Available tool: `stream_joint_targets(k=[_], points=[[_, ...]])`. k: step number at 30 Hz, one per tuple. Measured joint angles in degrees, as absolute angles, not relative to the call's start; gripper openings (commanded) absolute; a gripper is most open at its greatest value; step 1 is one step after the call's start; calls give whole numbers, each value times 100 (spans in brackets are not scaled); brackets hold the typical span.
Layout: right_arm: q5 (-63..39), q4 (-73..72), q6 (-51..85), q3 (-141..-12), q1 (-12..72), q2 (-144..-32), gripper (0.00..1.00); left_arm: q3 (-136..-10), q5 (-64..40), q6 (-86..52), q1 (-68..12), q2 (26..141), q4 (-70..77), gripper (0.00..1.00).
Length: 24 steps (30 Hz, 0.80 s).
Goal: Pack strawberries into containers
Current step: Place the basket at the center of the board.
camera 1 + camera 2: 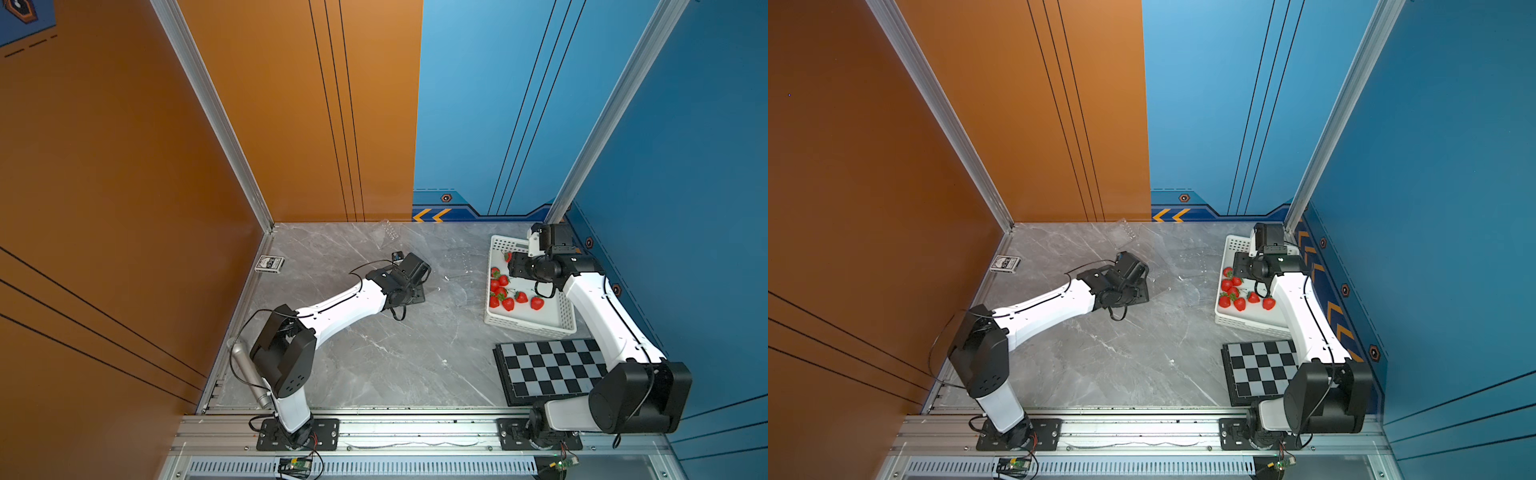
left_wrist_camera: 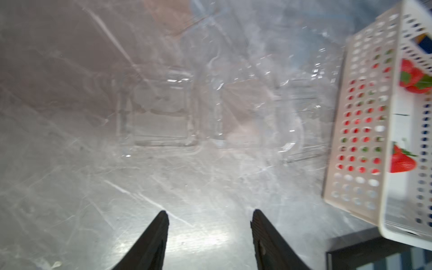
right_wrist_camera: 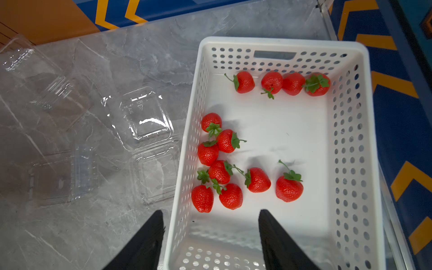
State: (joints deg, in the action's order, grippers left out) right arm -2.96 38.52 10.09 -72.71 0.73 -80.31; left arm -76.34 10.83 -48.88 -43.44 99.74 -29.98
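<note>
Several red strawberries [image 3: 219,171] with green caps lie loose in the white perforated basket [image 3: 280,41], seen in both top views [image 1: 508,303] [image 1: 1239,304]. Clear clamshell containers lie with lids open on the grey table beside the basket: one [image 3: 145,117] next to its wall, another [image 3: 63,175] further off, a third [image 3: 30,67] near the back wall. My right gripper [image 3: 211,214] hangs open and empty above the basket's edge, one finger over the table and one over the basket floor. My left gripper [image 2: 210,215] is open and empty over bare table, short of two blurred containers [image 2: 161,112] [image 2: 292,117].
A black-and-white checkerboard [image 1: 548,370] lies at the front right, just in front of the basket [image 1: 528,328]. A small card box [image 1: 269,263] sits by the left wall. Orange and blue walls close the table on three sides.
</note>
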Motion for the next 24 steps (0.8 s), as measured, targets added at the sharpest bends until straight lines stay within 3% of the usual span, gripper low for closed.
stream_joint_targets(k=[8,24], points=[[-38,3859,1306,-7199,110,-8416,60,-6707,1002,-4906,-3900,9371,-2939,60],[425,3997,1643,-6866,-432,-9697,59,-6722,515,-4888,-3907,9601,-2628,60]])
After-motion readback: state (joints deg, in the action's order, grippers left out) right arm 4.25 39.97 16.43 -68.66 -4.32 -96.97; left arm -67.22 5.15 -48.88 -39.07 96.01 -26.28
